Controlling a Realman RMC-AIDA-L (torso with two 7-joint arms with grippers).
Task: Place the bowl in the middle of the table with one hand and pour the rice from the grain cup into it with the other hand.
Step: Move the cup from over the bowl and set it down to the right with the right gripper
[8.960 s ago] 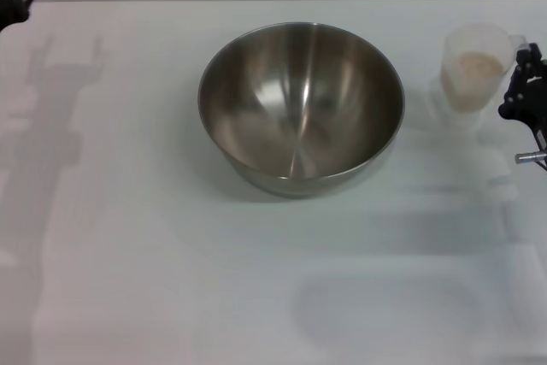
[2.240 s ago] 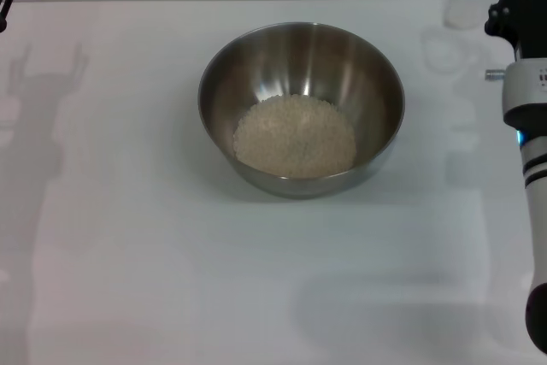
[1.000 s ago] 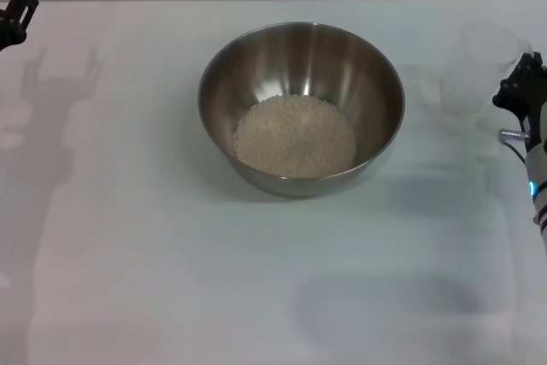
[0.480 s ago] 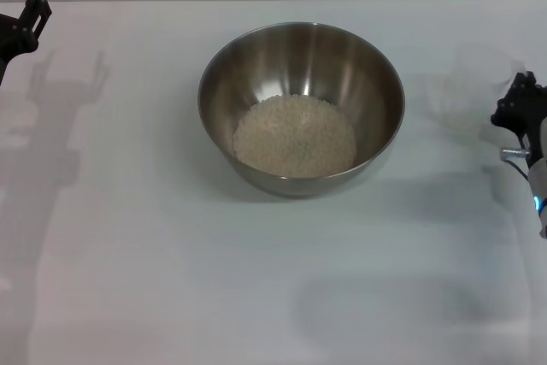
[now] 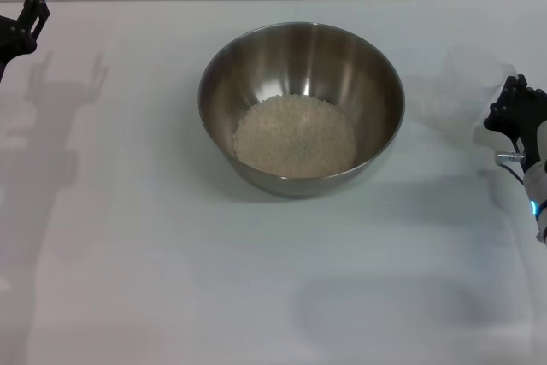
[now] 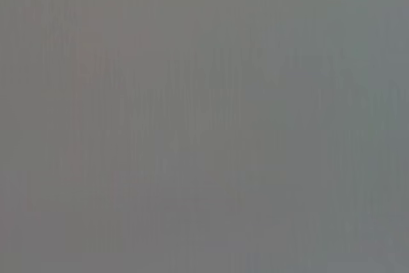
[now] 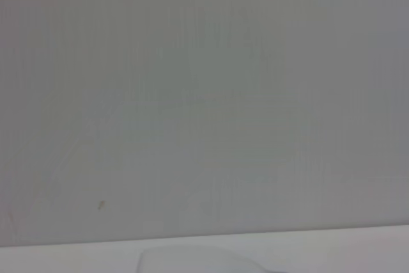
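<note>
Granular pale rice point(image 5: 295, 136) in shiny round steel bowl point(image 5: 376, 66); both grippers' fingers' state unclear.

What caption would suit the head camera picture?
Rice fills the steel bowl mid-table; the right end effector is at the empty grain cup.

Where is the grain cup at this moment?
In the head view, the grain cup is on the right side of the table, to the right of the bowl, next to the right claw.
</note>
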